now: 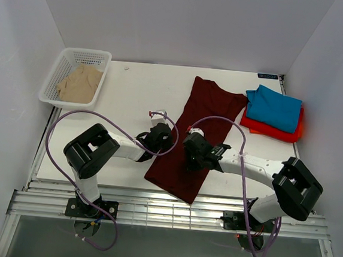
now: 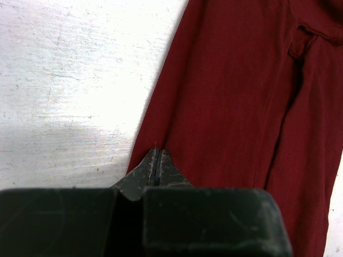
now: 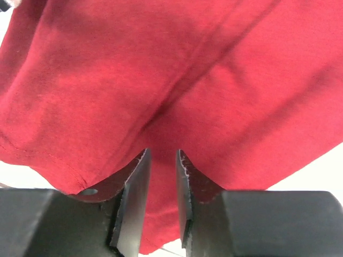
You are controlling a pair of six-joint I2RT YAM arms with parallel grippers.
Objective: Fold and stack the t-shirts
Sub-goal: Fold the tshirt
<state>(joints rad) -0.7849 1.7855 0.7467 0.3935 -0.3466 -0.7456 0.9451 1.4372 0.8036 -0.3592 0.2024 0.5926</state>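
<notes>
The dark maroon t-shirt [image 1: 205, 116] lies flat as a long strip in the middle of the table [image 1: 135, 92]. My left gripper [image 1: 167, 136] is shut, its tips [image 2: 156, 150] at the shirt's left edge [image 2: 225, 96]; I see no cloth lifted. My right gripper [image 1: 191, 155] sits low over the shirt's lower half, jaws a little apart [image 3: 162, 153] with maroon cloth [image 3: 177, 69] showing in the gap. The folded teal-blue t-shirt [image 1: 275, 107] lies on the folded red-orange t-shirt [image 1: 292, 135] at the far right. The beige t-shirt [image 1: 79, 84] lies crumpled in the basket.
The white mesh basket [image 1: 85, 53] stands at the far left corner. White walls enclose the table on three sides. Purple cables loop from both arms over the near half of the table.
</notes>
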